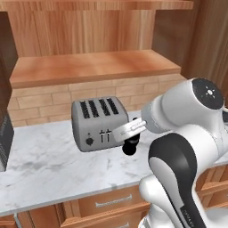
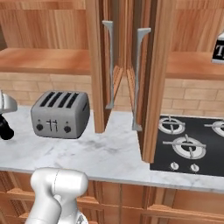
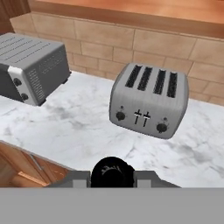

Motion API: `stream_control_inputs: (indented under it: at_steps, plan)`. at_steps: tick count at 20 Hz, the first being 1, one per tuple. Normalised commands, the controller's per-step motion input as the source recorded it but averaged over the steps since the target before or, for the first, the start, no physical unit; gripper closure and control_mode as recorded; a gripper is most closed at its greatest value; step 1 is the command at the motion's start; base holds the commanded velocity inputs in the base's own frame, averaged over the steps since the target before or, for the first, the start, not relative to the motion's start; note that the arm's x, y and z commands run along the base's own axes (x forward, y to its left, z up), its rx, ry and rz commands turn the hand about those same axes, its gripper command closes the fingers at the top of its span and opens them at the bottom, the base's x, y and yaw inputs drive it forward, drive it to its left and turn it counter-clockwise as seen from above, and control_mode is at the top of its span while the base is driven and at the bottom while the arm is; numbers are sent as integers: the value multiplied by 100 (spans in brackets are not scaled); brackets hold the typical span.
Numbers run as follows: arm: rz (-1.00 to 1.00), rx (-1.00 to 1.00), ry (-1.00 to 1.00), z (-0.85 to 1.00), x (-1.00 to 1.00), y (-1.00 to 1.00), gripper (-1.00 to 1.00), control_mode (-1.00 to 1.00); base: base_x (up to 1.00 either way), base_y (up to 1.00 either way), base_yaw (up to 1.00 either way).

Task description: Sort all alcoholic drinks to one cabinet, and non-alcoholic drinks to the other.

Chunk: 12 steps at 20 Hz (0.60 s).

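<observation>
My gripper (image 1: 132, 133) is shut on the small black cola-shaped bottle (image 1: 131, 146), which hangs just above the marble counter to the right of the toaster. Looking along the hand, the bottle's black top (image 3: 112, 169) sits between the two fingertips. From the right side the same bottle (image 2: 5, 127) shows at the left edge. A black-labelled "T" bottle (image 2: 218, 49) stands on the right cabinet's shelf (image 2: 192, 65). The left cabinet's shelf (image 1: 93, 67) is bare wood. Both cabinet doors (image 2: 109, 65) stand open, edge-on, between the two shelves.
A silver four-slot toaster (image 1: 98, 122) stands on the counter (image 1: 53, 169) against the brick wall. A toaster oven (image 3: 30, 65) sits further left. A black gas hob (image 2: 188, 144) lies right of the open doors. Drawers (image 1: 107, 202) run under the counter edge.
</observation>
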Motion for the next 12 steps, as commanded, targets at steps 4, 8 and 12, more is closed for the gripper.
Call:
stream_control_inputs:
  at_steps: [4, 8, 12]
  plan:
    - [0, 0, 0, 0, 0, 0, 100, 100, 74, 29, 10]
    - [0, 0, 0, 0, 0, 0, 100, 100, 10, 5, 1]
    - [0, 0, -2, 5, 0, 0, 100, -100, 0, 0, 0]
